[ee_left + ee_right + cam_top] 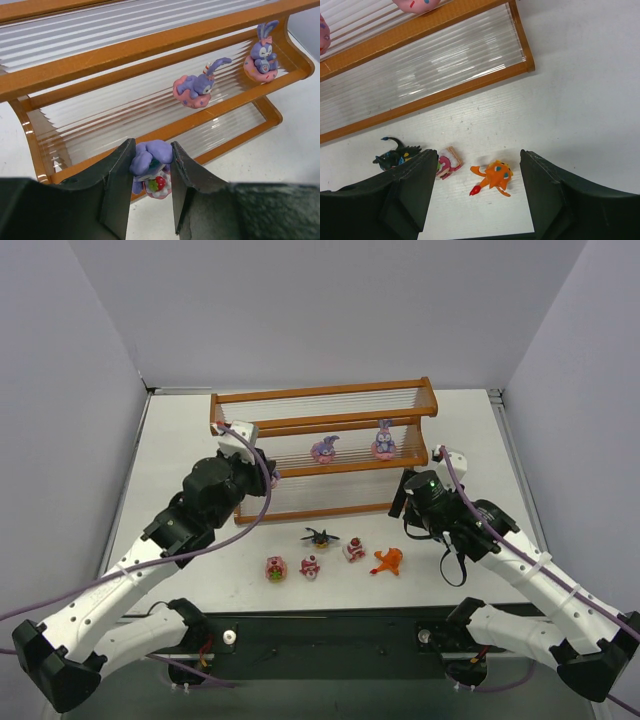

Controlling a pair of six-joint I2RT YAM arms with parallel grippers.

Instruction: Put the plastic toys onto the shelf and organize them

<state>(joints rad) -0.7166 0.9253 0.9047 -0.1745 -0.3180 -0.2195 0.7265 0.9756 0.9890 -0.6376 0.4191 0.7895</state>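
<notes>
Top view: the shelf [322, 428] sits toward the table's far edge with two purple bunnies [325, 448] on its middle tier, and the pink toys [310, 566] sit nearer the front edge. Left wrist: left gripper [152, 157] is pinching a purple long-eared toy [150, 160] right at the shelf's front rail. Right wrist: right gripper [479, 170] has its jaws spread wide over the orange toy [493, 177], with the black winged toy [395, 152] beside it.

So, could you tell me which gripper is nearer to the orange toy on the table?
Right. The right gripper hovers open over the orange toy; the left gripper is away at the shelf's left end, shut on a purple toy.
</notes>
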